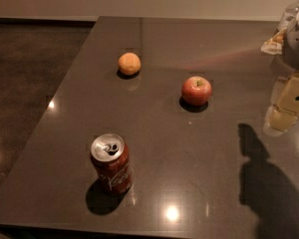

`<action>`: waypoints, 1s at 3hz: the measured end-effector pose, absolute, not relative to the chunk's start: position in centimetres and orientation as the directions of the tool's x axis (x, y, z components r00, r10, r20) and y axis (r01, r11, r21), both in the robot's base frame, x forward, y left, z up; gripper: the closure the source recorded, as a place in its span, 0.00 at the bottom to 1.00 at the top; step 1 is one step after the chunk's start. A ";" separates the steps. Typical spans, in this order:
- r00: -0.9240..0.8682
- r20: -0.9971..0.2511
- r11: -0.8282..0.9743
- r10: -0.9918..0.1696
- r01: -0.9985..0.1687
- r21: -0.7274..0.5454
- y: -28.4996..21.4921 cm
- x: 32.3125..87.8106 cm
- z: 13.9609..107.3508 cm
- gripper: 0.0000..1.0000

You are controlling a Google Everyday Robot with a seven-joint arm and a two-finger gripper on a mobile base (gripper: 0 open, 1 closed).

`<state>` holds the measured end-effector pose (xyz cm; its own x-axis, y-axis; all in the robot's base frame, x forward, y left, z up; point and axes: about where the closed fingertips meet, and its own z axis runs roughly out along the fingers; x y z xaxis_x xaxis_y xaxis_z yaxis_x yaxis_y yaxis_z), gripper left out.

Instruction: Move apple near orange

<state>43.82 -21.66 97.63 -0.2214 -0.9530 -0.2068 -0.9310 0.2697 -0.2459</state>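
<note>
The red apple (197, 90) with yellowish patches sits on the dark table (189, 158), right of centre. The orange (129, 63) sits farther back and to the left, about a hand's width from the apple. My gripper (286, 106) hangs above the table at the right edge of the camera view, well to the right of the apple and not touching it. It holds nothing that I can see.
An opened red soda can (111, 163) stands upright near the table's front left. The table's left edge runs diagonally, with dark floor (25, 73) beyond it. The arm's shadow (261, 178) falls on the front right.
</note>
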 end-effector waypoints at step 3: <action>-0.217 -0.327 0.302 -0.920 -0.924 -0.234 -17.8 50.0 94.9 0.00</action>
<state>50.01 -17.80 94.93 -0.2174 -0.9196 -0.3272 -0.9242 0.3018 -0.2339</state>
